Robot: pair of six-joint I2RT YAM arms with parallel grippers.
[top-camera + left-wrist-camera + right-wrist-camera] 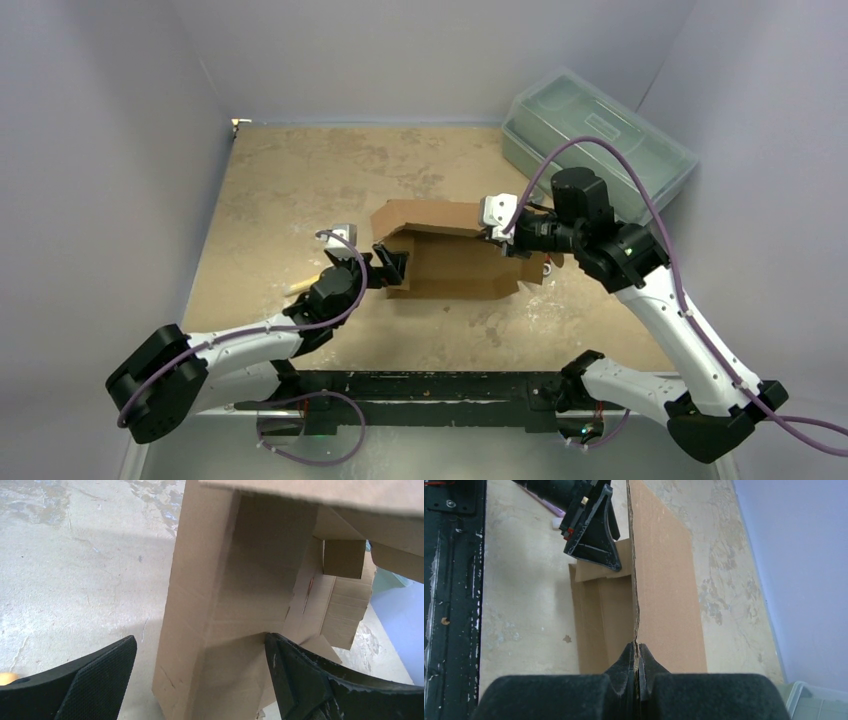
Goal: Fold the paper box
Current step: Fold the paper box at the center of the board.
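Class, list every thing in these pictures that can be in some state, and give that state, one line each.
paper box: partly folded, walls raised, top panel lifted, not closed.
left pincer: open, at the box's left end wall, gripping nothing.
right pincer: shut on the edge of the lifted panel.
plastic toolbox: lid on, looks closed.

- Sitting at the two o'clock corner of the stained tabletop (290,190), a translucent grey-green toolbox (600,140).
- Lying along six o'clock, a scuffed black rail (420,385).
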